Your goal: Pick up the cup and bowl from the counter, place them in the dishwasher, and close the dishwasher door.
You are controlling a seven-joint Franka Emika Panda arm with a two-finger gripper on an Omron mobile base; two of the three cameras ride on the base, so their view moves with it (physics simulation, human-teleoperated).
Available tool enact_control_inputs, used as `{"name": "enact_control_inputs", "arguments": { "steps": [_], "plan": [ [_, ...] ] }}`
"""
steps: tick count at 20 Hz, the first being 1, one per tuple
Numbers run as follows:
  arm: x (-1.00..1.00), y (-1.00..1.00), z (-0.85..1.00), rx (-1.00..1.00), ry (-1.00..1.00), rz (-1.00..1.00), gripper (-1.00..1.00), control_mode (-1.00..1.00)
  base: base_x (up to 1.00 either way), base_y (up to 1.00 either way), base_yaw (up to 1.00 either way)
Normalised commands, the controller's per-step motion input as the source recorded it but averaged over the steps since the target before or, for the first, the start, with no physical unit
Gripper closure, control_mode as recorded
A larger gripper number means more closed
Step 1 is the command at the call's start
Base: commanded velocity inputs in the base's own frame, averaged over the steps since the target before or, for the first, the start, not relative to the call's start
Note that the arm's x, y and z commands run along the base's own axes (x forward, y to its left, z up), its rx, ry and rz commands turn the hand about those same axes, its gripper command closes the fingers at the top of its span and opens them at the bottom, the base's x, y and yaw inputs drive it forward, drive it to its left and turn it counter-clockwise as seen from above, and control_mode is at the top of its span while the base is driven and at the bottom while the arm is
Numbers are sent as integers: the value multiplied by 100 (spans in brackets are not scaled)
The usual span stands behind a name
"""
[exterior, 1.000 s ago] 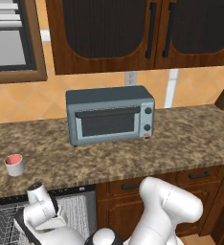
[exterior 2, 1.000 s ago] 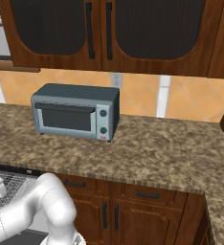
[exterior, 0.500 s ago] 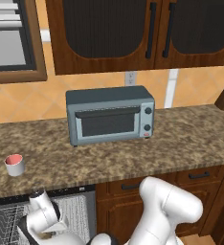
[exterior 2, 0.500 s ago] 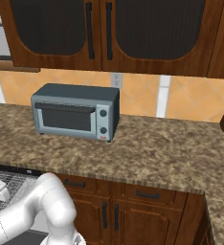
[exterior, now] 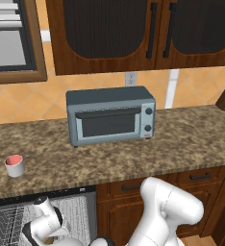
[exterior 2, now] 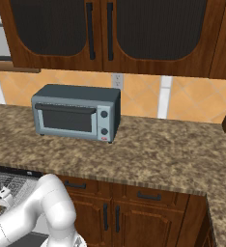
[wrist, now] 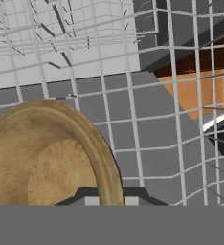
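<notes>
The bowl (wrist: 51, 158) is close to the hand camera, at seven o'clock, over the white wire rack (wrist: 147, 95) in the dishwasher (exterior: 71, 211). The gripper (wrist: 104, 195) seems to pinch its rim. It looks hard, light and smooth. Its open side faces the camera. Far off, the cup (exterior: 15, 165) stands upright on the counter (exterior: 181, 139).

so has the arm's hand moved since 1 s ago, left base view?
Yes. The hand has dropped lower against the dishwasher, further below the counter edge.
</notes>
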Motion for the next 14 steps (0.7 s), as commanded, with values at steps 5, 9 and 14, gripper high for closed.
{"name": "enact_control_inputs", "arguments": {
  "steps": [5,9,14],
  "plan": [
    [36,3,-23,-2,-7,0,100,-100,0,0,0],
    [52,11,8,-5,0,0,100,-100,0,0,0],
    [0,8,4,-1,0,0,100,-100,0,0,0]
  ]
}}
